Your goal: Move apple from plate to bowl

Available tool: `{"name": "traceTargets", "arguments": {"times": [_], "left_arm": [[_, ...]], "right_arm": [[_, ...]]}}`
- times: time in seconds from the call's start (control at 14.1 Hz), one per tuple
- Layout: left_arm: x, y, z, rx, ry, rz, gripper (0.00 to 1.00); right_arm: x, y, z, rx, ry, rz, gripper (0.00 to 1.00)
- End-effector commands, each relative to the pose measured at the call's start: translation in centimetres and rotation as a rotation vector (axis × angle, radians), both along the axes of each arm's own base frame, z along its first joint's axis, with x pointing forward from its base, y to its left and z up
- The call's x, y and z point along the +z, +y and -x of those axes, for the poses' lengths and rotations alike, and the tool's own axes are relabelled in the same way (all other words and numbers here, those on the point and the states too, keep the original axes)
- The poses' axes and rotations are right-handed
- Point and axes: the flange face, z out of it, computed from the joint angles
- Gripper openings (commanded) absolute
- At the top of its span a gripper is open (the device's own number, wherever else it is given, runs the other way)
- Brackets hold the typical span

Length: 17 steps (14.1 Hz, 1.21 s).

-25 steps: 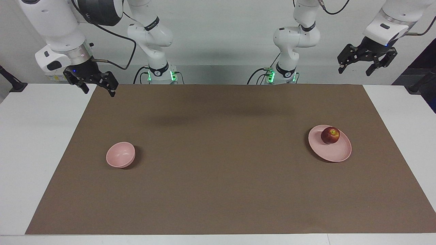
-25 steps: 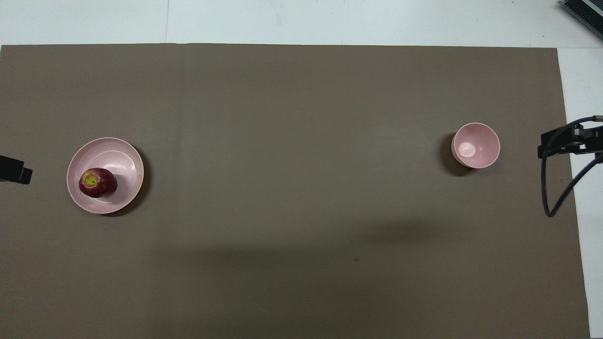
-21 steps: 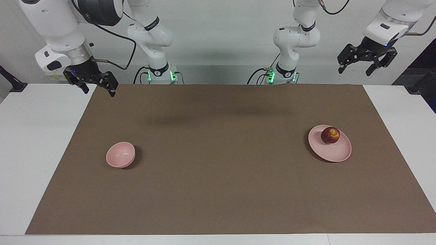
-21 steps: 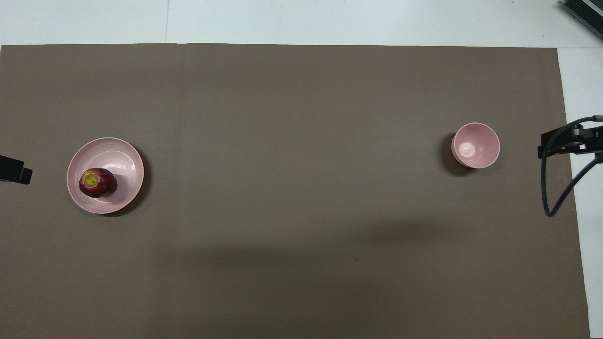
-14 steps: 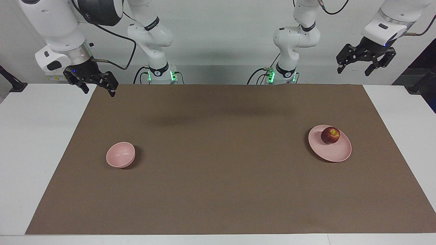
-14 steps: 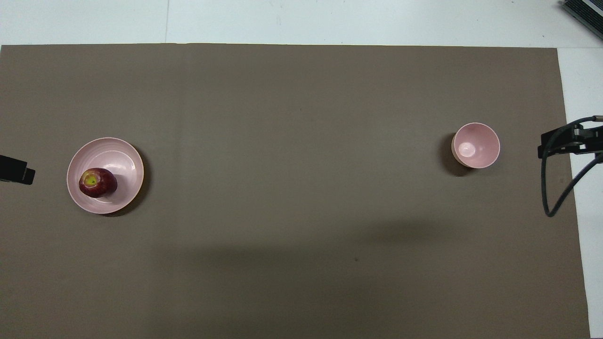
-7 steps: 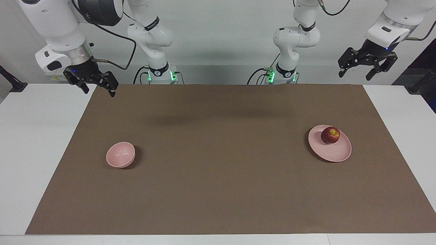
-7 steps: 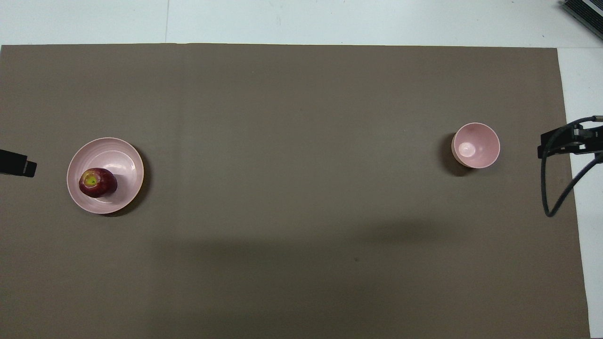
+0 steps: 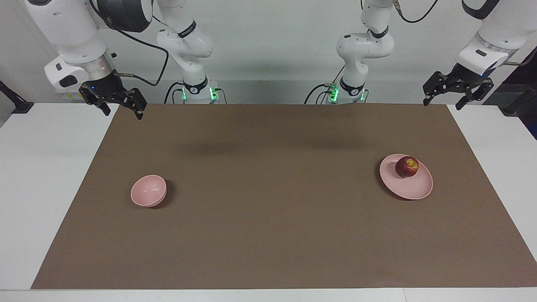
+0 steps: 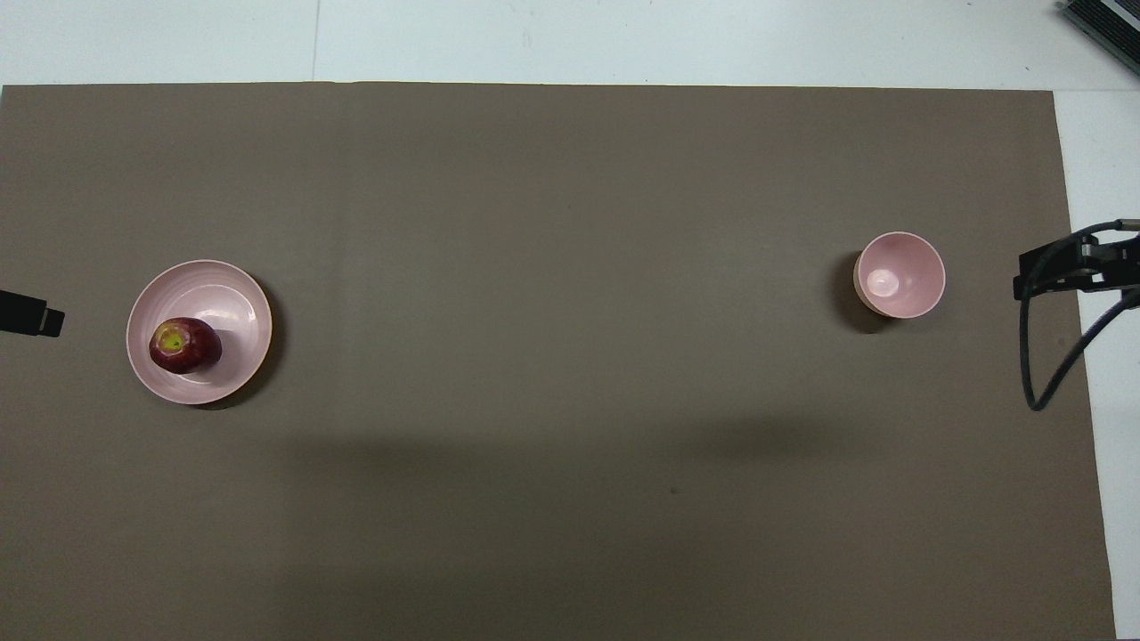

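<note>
The dark-red apple (image 9: 406, 166) (image 10: 184, 344) sits on the pale-pink plate (image 9: 413, 188) (image 10: 223, 298) toward the left arm's end of the table. The small deep pink bowl (image 9: 148, 191) (image 10: 899, 274) stands empty toward the right arm's end. My left gripper (image 9: 444, 102) hangs open and empty in the air by the middle of the mat's edge at the left arm's end; only one fingertip (image 10: 31, 315) shows in the overhead view. My right gripper (image 9: 121, 112) hangs open and empty over the mat's edge at the right arm's end, about midway along it, and waits.
A brown mat (image 9: 268, 235) covers most of the white table (image 9: 37, 167). A black cable (image 10: 1051, 356) loops down from the right arm at the mat's edge beside the bowl.
My left gripper has come down and shifted a little toward the table's end. The right arm, apple, plate and bowl have not moved.
</note>
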Motion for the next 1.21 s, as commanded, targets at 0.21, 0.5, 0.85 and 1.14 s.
{"name": "traceTargets", "arguments": {"times": [0.21, 0.5, 0.85, 1.14], "left_arm": [[-5.2, 1.3, 0.3, 0.017, -0.006, 0.018, 1.00], [-9.6, 2.1, -0.1, 0.037, -0.042, 0.015, 1.00], [-15.7, 3.3, -0.1, 0.037, -0.083, 0.007, 1.00], [-19.9, 3.3, -0.3, 0.043, -0.094, 0.005, 1.00]], "right_arm": [[0.0, 0.1, 0.7, 0.025, 0.014, -0.020, 1.00], [0.6, 0.2, 0.9, 0.021, 0.036, -0.026, 1.00], [0.7, 0.6, 1.2, 0.015, 0.065, -0.058, 1.00], [0.6, 0.6, 1.1, 0.030, 0.065, -0.062, 1.00]]}}
